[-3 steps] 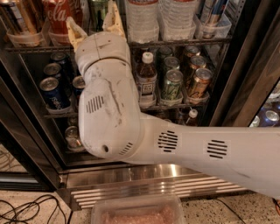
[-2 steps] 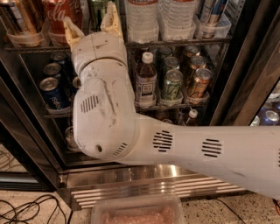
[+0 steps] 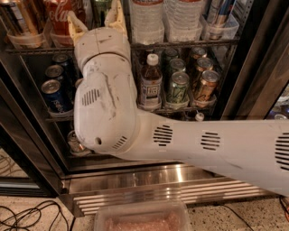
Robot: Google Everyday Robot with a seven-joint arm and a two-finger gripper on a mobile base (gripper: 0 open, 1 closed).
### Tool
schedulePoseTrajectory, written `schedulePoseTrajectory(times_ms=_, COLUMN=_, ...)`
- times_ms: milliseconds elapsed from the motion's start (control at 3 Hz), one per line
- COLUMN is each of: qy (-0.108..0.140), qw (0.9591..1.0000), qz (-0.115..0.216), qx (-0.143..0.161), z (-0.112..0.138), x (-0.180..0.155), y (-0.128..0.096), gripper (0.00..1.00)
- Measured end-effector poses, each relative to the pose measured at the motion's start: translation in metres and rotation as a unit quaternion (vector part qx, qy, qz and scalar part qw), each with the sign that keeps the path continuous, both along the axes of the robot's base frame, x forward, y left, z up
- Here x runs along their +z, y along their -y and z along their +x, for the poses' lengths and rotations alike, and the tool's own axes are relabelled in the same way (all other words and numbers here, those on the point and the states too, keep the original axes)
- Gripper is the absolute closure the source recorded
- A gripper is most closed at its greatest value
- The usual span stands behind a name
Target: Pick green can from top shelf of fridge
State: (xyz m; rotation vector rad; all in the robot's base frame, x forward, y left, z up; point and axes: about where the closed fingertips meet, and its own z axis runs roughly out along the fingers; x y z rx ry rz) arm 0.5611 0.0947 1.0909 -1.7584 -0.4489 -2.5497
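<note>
Camera view: you face a fridge with your white arm stretched across it from the lower right.
Gripper: your gripper is at the left part of the top shelf, pointing up, its wrist over the front rail.
Fingers: two tan fingers are spread wide, one on each side of the green can; you cannot tell whether they touch it.
Green can: the green can stands on the top shelf between the fingers, cut off by the upper edge, just right of a red cola can.
Right of the gripper: water bottles stand in clear tubs.
Rack below: short cans beside a white-capped bottle.
Base: a shiny steel grille.
</note>
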Motion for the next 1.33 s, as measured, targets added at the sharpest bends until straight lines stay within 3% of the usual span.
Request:
schedulePoseTrajectory(times_ms=333, qy=0.001, qw=0.9999, qz=-0.002, qx=-0.015, z=0.011, x=-0.001, y=0.012, gripper=0.37)
schedulePoseTrajectory(times_ms=667, qy=-0.001, qw=0.9999, qz=0.002, qx=-0.017, z=0.020, x=-0.003, y=0.013, gripper=0.36)
schedulePoseTrajectory(times_ms=1000, qy=0.000, qw=0.9998, qz=0.013, qx=-0.014, z=0.046, x=-0.006, y=0.010, gripper=0.38)
schedulePoseTrajectory(times_ms=1333, qy=0.003, qw=0.9998, qz=0.011, qx=-0.017, z=0.052, x=-0.005, y=0.014, gripper=0.38)
